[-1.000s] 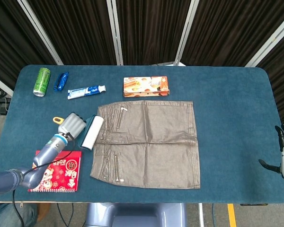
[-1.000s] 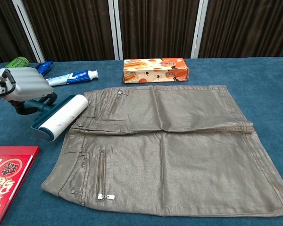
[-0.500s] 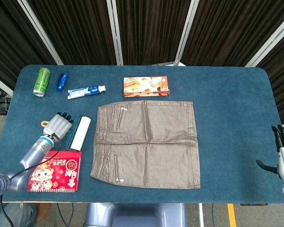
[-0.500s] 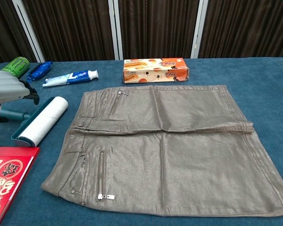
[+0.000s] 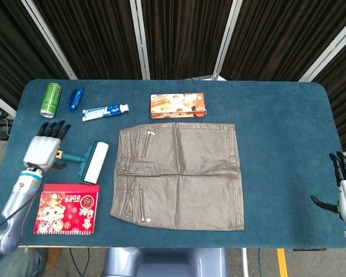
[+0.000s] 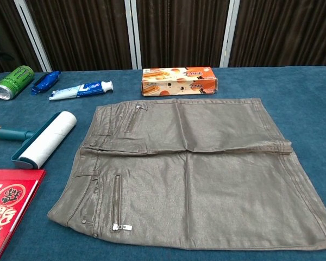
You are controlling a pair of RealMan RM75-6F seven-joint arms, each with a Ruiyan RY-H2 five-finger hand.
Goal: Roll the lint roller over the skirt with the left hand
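Note:
The lint roller [image 5: 90,162] [image 6: 43,138], white roll on a teal frame with an orange-tipped handle, lies on the blue table just left of the skirt, not touching it. The brown-grey skirt [image 5: 179,175] [image 6: 190,168] is spread flat at the table's middle. My left hand [image 5: 45,146] is open with fingers spread, lifted off the roller's handle to its left; the chest view does not show it. My right hand [image 5: 344,187] hangs open at the table's far right edge, holding nothing.
A red booklet [image 5: 66,209] [image 6: 5,204] lies at the front left. At the back left are a green can [image 5: 50,98] [image 6: 12,82], a blue packet [image 5: 74,98] [image 6: 45,80] and a toothpaste tube [image 5: 105,111] [image 6: 80,89]. An orange box [image 5: 178,105] [image 6: 179,80] sits behind the skirt.
The left hand drew the roller off the skirt's left edge, set it on the table, let go and pulled back to the left, leaving the chest view. The right hand barely moved.

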